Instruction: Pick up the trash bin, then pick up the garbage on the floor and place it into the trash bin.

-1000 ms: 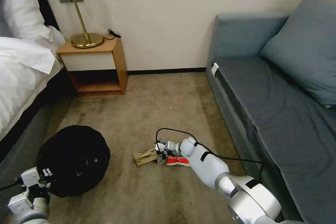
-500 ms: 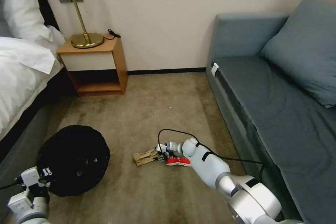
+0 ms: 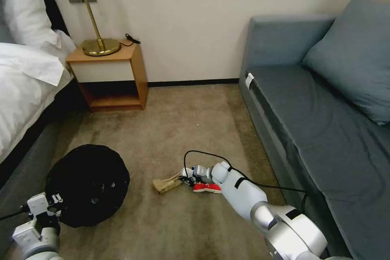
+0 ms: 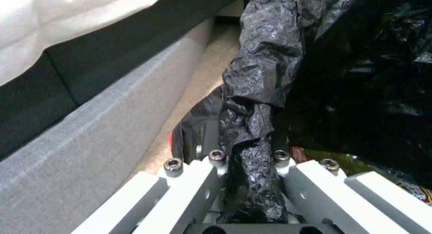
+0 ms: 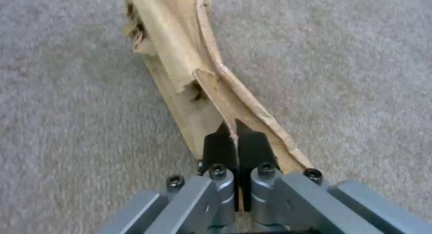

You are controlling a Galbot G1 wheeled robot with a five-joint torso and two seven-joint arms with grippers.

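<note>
The trash bin, round and lined with a black bag, hangs at the lower left beside the bed. My left gripper is shut on its bag-covered rim. Low over the carpet, my right gripper is shut on the near end of the tan paper wad, a crumpled strip whose far end rests on the floor. The black fingertips pinch its torn edge. A red-white packet lies on the carpet just beside the right wrist. Colourful wrappers show inside the bin.
A bed and its grey base run along the left. A wooden nightstand with a brass lamp stands at the back wall. A blue-grey sofa lines the right side. Open carpet lies between them.
The right gripper closed on the paper wad and now pinches its near end. The bin and left gripper shifted slightly.
</note>
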